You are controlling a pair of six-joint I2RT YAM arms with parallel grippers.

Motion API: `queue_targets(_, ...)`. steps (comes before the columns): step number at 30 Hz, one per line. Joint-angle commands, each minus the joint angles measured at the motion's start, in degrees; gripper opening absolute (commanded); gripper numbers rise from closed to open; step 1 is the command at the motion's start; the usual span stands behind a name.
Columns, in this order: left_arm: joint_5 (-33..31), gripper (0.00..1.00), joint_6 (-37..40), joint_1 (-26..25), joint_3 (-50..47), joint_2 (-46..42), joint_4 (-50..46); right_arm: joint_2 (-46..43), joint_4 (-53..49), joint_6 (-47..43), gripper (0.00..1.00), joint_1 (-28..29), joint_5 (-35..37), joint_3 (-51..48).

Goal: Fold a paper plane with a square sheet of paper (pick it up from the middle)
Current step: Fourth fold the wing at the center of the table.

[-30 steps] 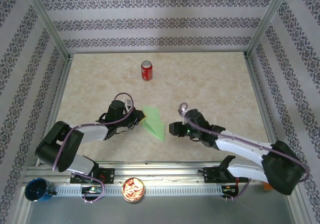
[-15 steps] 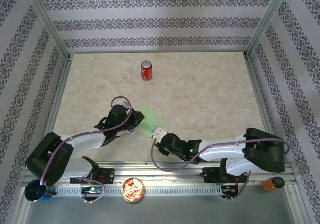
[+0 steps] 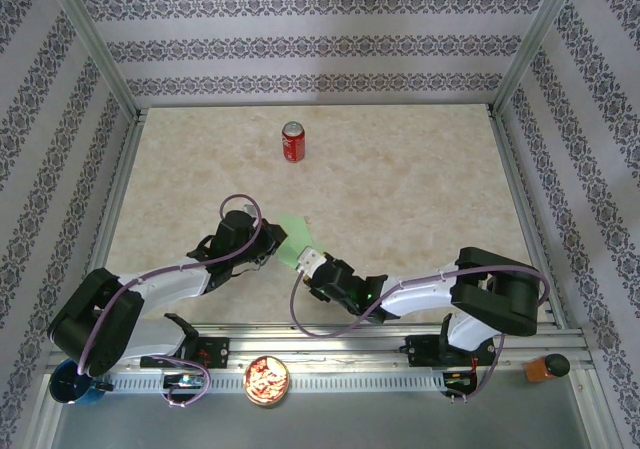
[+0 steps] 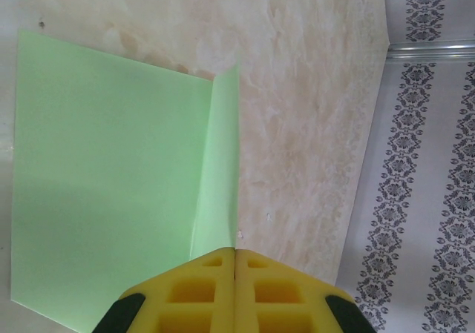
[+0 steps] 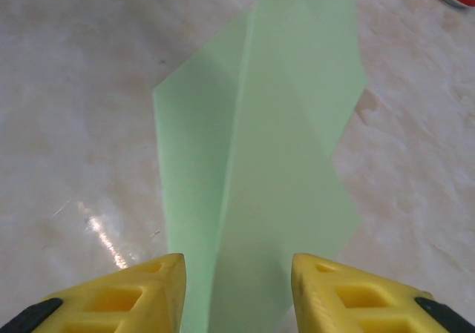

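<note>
Right wrist view: thin light-green paper sheet [image 4: 111, 170] is pinched by left jaws, straddled by spread right jaws; it could be torn by opposing pulls.

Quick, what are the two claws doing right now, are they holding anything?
Left gripper: closed, pinching a raised fold of the green paper.
Right gripper: jaws open, straddling the paper's near end, not gripping it.

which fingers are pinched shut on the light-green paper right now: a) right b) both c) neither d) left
d: the left fingers press together on a raised fold of the light-green folded paper sheet, while the right fingers stand apart astride its end.
</note>
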Motion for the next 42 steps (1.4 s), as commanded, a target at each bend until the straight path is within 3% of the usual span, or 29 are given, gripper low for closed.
queue_targets(1, -0.65, 0.00, 0.62, -0.65, 0.89, -0.34, -1.90, 1.32, 4.20, 1.49, 0.41, -1.00, -1.75, -0.47)
queue_targets(8, 0.25, 0.00, 0.45, -0.60, 1.39, 0.90, -0.93, 4.95, 3.74, 1.49, 0.40, -1.43, -2.58, 1.43)
queue_targets(18, -0.01, 0.00, 0.62, -0.59, 1.71, 1.28, -1.19, 5.10, 4.48, 2.24, 0.23, -1.69, -2.65, 0.98)
queue_targets(27, -0.28, 0.00, 1.05, -0.62, 2.09, 1.43, -1.81, 4.48, 4.48, 3.20, 0.24, -1.76, -4.03, 1.33)
queue_targets(30, -0.31, 0.01, 1.31, -0.62, 2.07, 1.19, -2.14, 4.48, 4.48, 3.66, 0.18, -1.86, -4.39, 1.27)
queue_targets(35, -1.08, 0.16, 2.66, -0.46, 1.74, 0.21, -4.52, 4.05, 4.89, 4.26, 0.14, -2.44, -5.17, 0.39)
queue_targets(37, -0.96, 0.33, 3.39, 0.04, 1.88, -0.30, -6.35, 3.72, 5.16, 4.13, 0.14, -2.90, -5.17, -0.11)
queue_targets(40, 0.89, 0.46, 5.04, 1.51, 2.48, -0.18, -8.66, 3.04, 5.18, 3.63, 0.13, -3.53, -6.03, -0.67)
queue_targets(42, 2.71, 0.49, 6.12, 2.51, 2.91, 0.24, -8.97, 2.64, 5.23, 3.36, 0.13, -3.83, -6.46, -0.99)
